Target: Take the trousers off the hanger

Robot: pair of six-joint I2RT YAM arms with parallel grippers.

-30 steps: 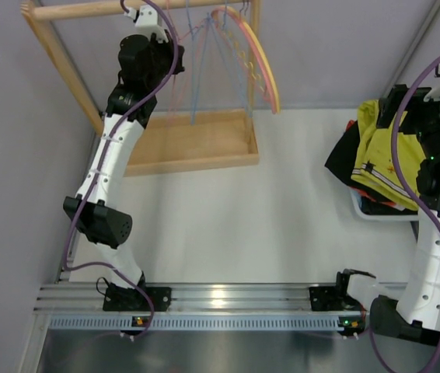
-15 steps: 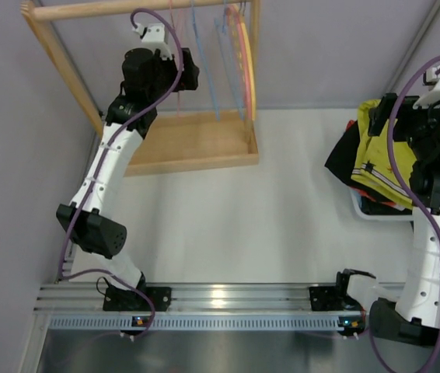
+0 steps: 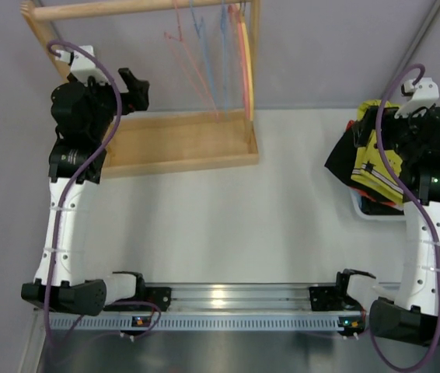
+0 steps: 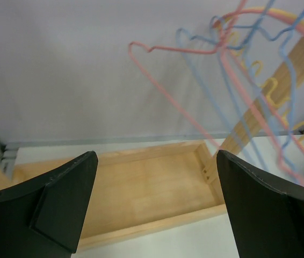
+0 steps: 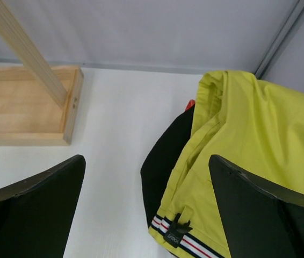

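Note:
The thin pink wire hanger [image 3: 188, 62] hangs bare from the wooden rail, and the left wrist view shows it [image 4: 187, 51] up and to the right of my fingers. In front of the rack's left part and apart from the hanger, my left gripper [image 3: 133, 87] [image 4: 154, 209] is open and holds nothing. The mustard yellow-green trousers [image 3: 375, 155] [image 5: 259, 134], with striped cuffs, lie on a black clothing heap [image 5: 168, 156] at the right edge. Just above and left of them, my right gripper [image 5: 146, 212] is open with nothing in it.
A wooden rack with a top rail [image 3: 127, 8] and a tray base [image 3: 181, 144] stands at the back left. Blue wire hangers [image 3: 204, 47] and thicker pink-and-yellow hangers [image 3: 245, 54] share the rail. A white bin [image 3: 375, 211] sits under the heap.
My left gripper opened and its arm swung left and back from the rail. The hangers swung back to hang straighter. The right arm came down over the trousers.

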